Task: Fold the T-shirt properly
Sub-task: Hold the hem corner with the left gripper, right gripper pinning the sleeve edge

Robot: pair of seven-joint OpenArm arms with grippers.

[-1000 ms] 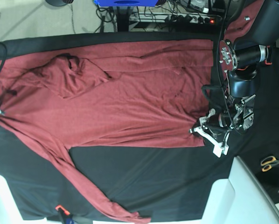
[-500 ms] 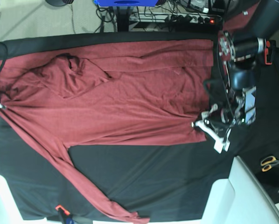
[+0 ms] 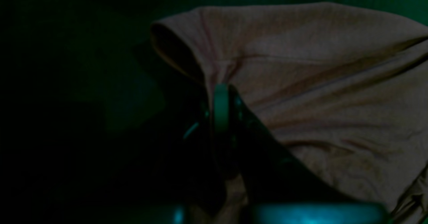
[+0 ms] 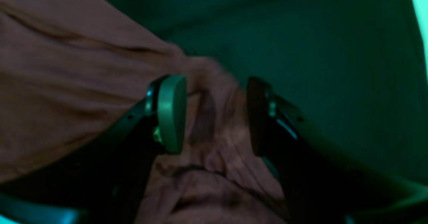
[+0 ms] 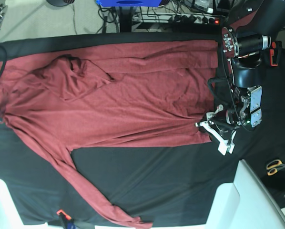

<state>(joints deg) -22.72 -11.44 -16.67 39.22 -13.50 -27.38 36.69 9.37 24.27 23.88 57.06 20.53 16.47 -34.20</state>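
T-shirt (image 5: 123, 100): rust-red, long-sleeved, spread flat across the black cloth (image 5: 152, 181) on the counter; body crosswise in the base view, hem toward that view's right.
Upper sleeve: folded over the body along the far edge, ending near the hem.
Lower sleeve (image 5: 85, 191): stretched diagonally toward the near counter edge, cuff at the cloth's rim.
Collar area (image 5: 73, 74): bunched and creased, at the base view's left.
Left gripper (image 5: 213, 129): at the near hem corner, on the base view's right; jaws pressed together in the left wrist view, pinching a fold of T-shirt (image 3: 301, 83); fabric lifted into a small peak around the tips (image 3: 220, 93).
Right gripper (image 4: 214, 113): at the shoulder end, mostly out of the base view at its left edge; jaws parted in the right wrist view, one pale pad (image 4: 172, 113) and one dark pad either side of a ridge of T-shirt (image 4: 67, 83); fabric between the pads, touching neither firmly as far as the blur allows.
Scissors (image 5: 277, 166): yellow-handled, off the cloth at the base view's right, well apart from the T-shirt.
Power strip (image 5: 199, 19): on the floor beyond the far counter edge, red light lit.
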